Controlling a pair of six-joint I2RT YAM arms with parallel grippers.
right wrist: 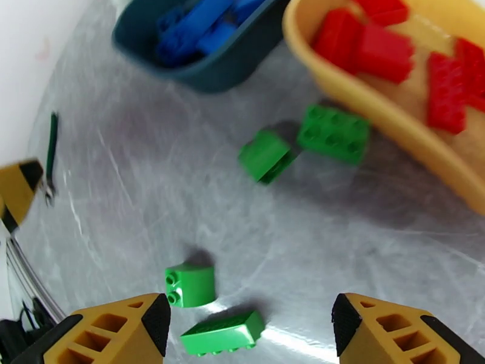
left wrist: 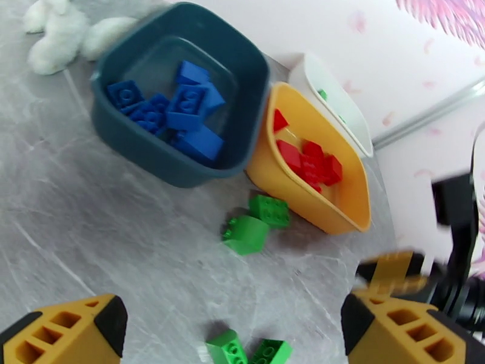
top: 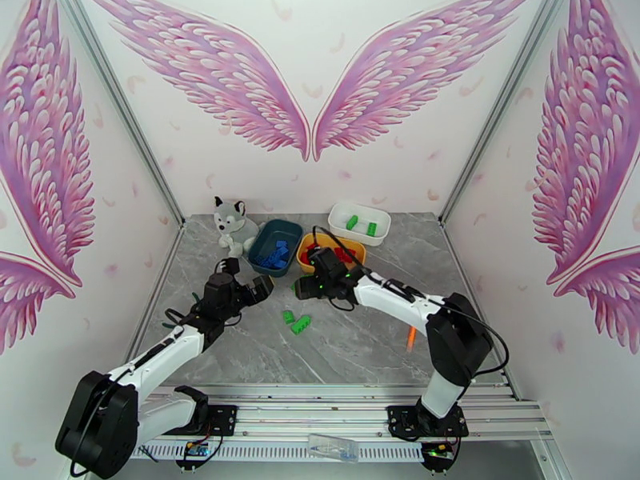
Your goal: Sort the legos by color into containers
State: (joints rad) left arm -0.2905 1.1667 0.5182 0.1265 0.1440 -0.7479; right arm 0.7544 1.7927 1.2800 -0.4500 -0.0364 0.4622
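Now hovers, right hand (right wrist: 250, 313) apart and empty, above two green legos (right wrist: 190, 285) on the surface (right wrist: 151, 177) just beneath it; left hand (left wrist: 232, 316) spread wide, empty too. Next calls for lowering, clamping one, carrying it ahead to the white tub (top: 359, 205).

I'm looking into a robot recording booth, a lab setup rather than a home. White wall panels (top: 320, 42) printed with big pink wings (top: 216, 66) are closing in a grey marble-look table (top: 360, 346) on three sides. Aluminium posts (top: 120, 106) are framing the corners. The left arm (top: 152, 362) and right arm (top: 400, 302) are sitting bolted to a metal rail (top: 320, 414).
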